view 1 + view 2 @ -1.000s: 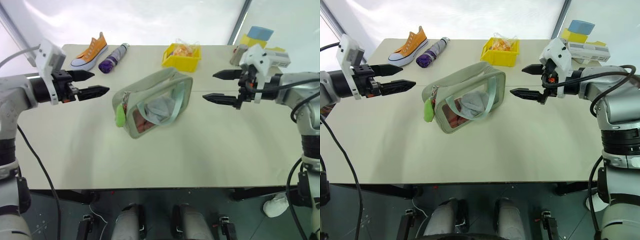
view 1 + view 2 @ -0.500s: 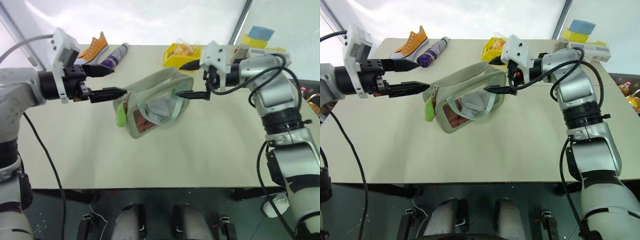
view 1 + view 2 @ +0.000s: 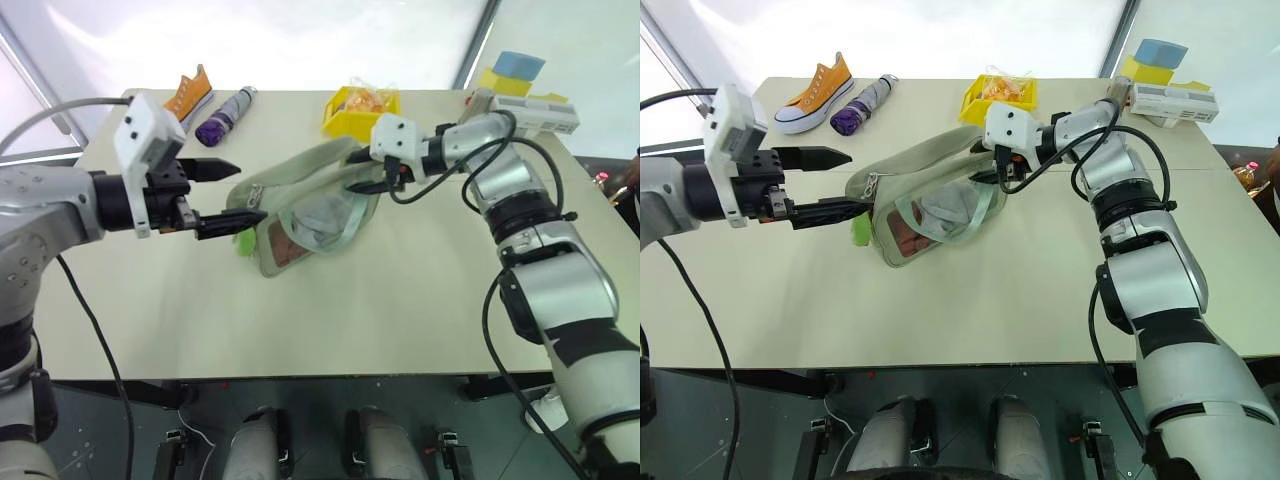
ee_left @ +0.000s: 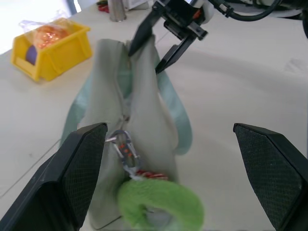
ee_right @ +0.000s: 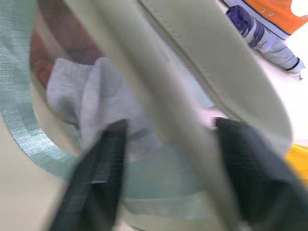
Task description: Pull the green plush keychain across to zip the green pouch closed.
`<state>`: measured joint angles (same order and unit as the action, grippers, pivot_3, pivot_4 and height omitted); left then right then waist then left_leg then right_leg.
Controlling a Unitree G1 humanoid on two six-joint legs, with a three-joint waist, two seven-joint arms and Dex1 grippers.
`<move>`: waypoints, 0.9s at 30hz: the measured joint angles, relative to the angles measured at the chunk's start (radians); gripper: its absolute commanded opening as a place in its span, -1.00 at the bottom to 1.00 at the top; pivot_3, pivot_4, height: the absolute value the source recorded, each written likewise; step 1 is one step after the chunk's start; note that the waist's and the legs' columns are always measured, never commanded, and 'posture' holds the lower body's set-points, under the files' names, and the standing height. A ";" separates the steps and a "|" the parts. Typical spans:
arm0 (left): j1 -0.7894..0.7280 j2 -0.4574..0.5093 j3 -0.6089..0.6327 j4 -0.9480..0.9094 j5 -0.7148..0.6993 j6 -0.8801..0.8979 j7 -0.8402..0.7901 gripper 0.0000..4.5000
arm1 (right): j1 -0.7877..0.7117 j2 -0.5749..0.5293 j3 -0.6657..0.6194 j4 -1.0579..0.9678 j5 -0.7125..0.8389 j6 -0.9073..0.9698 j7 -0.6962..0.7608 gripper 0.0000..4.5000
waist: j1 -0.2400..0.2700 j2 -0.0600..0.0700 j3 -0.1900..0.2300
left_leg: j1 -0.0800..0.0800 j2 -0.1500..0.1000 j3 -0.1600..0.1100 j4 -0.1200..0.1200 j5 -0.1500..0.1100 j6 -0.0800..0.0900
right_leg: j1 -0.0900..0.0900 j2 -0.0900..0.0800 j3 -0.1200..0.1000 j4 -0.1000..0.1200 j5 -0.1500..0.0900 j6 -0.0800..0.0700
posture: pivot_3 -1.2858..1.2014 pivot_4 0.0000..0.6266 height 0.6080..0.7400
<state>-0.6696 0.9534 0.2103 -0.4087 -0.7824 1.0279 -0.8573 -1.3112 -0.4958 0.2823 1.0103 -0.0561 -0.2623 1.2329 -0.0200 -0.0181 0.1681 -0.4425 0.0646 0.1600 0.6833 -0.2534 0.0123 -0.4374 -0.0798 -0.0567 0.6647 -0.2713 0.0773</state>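
Wide pale table (image 3: 970, 310) under both arms. At its centre, the green pouch (image 3: 930, 185), lying tilted, clear window panel facing up with grey and reddish contents inside, light green strap (image 3: 983, 205) looped over the window. Right gripper (image 3: 352, 176) at the pouch's far end, its two black fingers straddling the top edge of the fabric and narrowed around it; in the right wrist view the pale pouch edge runs between the fingers (image 5: 108, 163), though a firm pinch cannot be told for sure. Left gripper (image 3: 228, 195) at the pouch's near end, fingers spread wide, nothing held between them. Green plush keychain (image 4: 161, 204), bright and fuzzy, hanging from a metal clip at that near end, just ahead of the open left fingers and apart from them. Along the table's far edge: orange sneaker (image 3: 815, 90), purple folded umbrella (image 3: 862, 105), yellow bin (image 3: 1000, 97).
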 measured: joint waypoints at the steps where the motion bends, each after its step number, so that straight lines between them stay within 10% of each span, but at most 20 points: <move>1: 0.000 0.001 0.000 0.004 0.004 -0.009 0.003 1.00 | 0.000 -0.003 -0.005 -0.001 0.000 -0.001 0.011 -0.75 | 0.000 0.000 0.000 | 0.000 0.000 0.000 0.000 0.000 0.000 | 0.000 0.000 0.000 0.000 0.000 0.000 | 0.03 -0.52 1.00; 2: 0.000 0.005 0.000 0.010 0.009 -0.016 0.004 1.00 | 0.000 -0.009 -0.006 -0.008 -0.001 0.003 0.028 -0.98 | 0.000 0.000 0.000 | 0.000 0.000 0.000 0.000 0.000 0.000 | 0.000 0.000 0.000 0.000 0.000 0.000 | 0.03 -0.52 1.00; 10: 0.008 0.057 0.002 0.115 0.064 -0.082 -0.017 1.00 | 0.158 -0.202 -0.023 -0.507 0.048 0.402 0.212 -0.98 | 0.005 0.001 0.001 | 0.000 0.000 0.000 0.000 0.000 0.000 | 0.000 0.000 0.000 0.000 0.000 0.000 | 0.03 -0.52 1.00; 19: -0.001 0.018 -0.042 0.131 0.077 -0.117 -0.023 1.00 | 0.335 -0.189 -0.040 -0.917 0.083 0.764 0.102 -0.98 | -0.007 0.001 0.000 | 0.001 0.000 0.002 0.000 0.000 0.000 | -0.001 0.001 0.000 0.001 0.000 0.000 | 0.03 -0.52 1.00; 24: -0.012 0.005 -0.053 0.147 0.096 -0.135 -0.025 1.00 | 0.335 -0.162 -0.042 -0.928 0.081 0.779 0.024 -0.12 | -0.009 0.001 0.000 | 0.001 -0.001 0.002 0.000 0.000 0.000 | -0.001 0.001 0.000 0.001 0.000 0.000 | 0.03 -0.52 1.00; 27: -0.006 0.004 -0.063 0.162 0.107 -0.145 -0.028 1.00 | 0.340 -0.196 -0.047 -0.933 0.081 0.774 0.007 -0.12 | 0.003 0.001 0.000 | 0.000 -0.001 0.002 0.000 0.000 0.000 | -0.002 0.000 0.000 0.000 0.000 0.000 | 0.03 -0.52 1.00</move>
<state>-0.6761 0.9571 0.1471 -0.2464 -0.6752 0.8826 -0.8857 -0.9717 -0.6921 0.2354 0.0770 0.0253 0.5117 1.2403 -0.0173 -0.0171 0.1685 -0.4427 0.0639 0.1616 0.6831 -0.2534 0.0122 -0.4391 -0.0797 -0.0567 0.6649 -0.2713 0.0772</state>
